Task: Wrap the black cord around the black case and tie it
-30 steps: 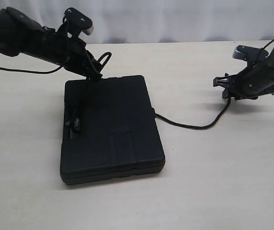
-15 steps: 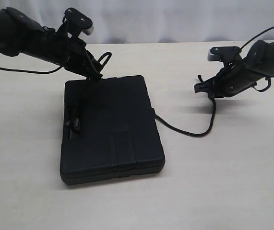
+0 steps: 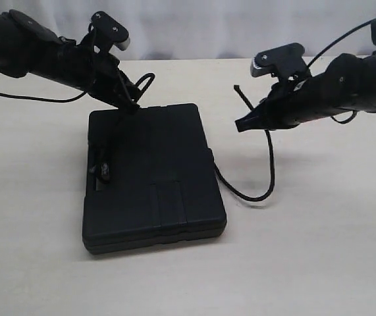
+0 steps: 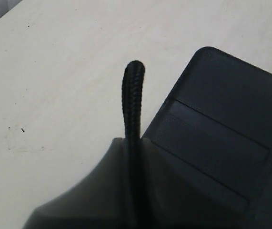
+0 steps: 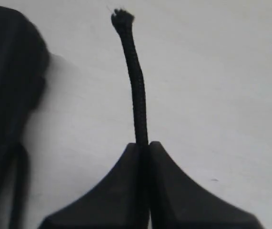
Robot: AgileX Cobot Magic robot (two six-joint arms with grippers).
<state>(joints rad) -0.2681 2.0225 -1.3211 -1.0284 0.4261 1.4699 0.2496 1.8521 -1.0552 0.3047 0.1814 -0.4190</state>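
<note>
The black case (image 3: 155, 178) lies flat on the table, left of centre. My left gripper (image 3: 132, 103) hovers at the case's far left corner, shut on a doubled bend of the black cord (image 4: 132, 95) that sticks out past its fingertips. My right gripper (image 3: 243, 123) is in the air to the right of the case, shut on the cord (image 5: 136, 90) just below its frayed tip (image 5: 121, 16). From there the cord (image 3: 268, 187) hangs down, curves on the table and runs to the case's right edge. The case (image 4: 221, 138) shows beside the left jaws.
The pale table (image 3: 319, 250) spreads around the case. Thicker black arm cables (image 3: 23, 97) trail behind the left arm and above the right arm. A small dark lump (image 3: 103, 168) sits at the slot on the case's left side.
My right gripper has shut on the cord and moved left toward the case, rising and drawing the cord's slack loop closer. The left gripper and the case have stayed put.
</note>
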